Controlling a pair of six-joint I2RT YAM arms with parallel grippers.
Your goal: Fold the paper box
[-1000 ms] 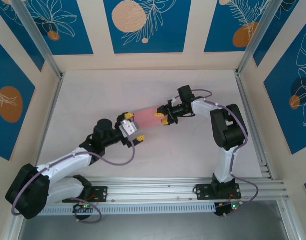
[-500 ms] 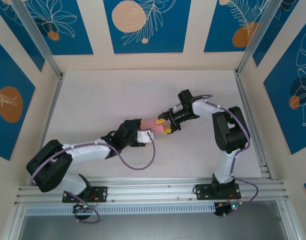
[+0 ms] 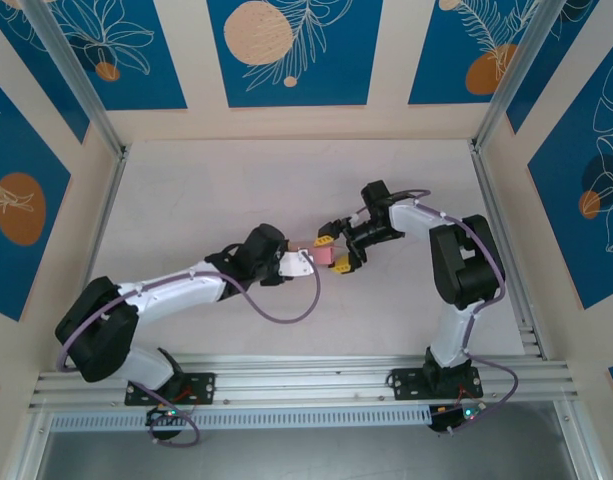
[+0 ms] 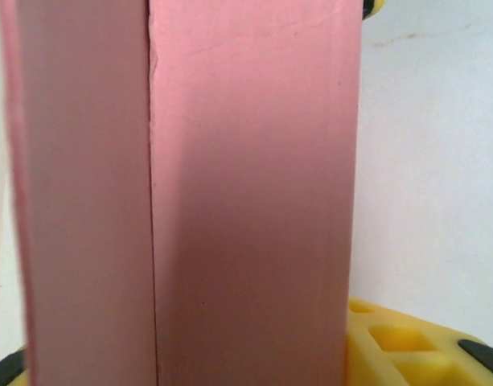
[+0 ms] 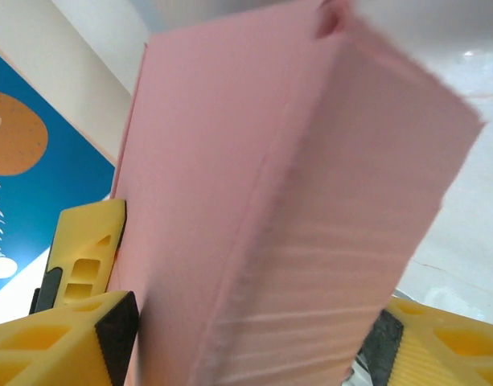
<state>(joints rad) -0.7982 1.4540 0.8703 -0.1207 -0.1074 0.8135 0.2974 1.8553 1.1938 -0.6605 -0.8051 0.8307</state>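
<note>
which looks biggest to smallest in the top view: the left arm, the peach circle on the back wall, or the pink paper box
1. left arm, by far the largest, stretching across the table
2. peach circle
3. paper box, smallest as seen; only a small pink patch of it shows here, so the box itself may be bigger

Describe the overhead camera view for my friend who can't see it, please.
Two robot arms reach toward each other over a pale table, the left pincer and right pincer meeting at a small pink paper box near its middle. Blue panels with leaf drawings surround the table.
</note>
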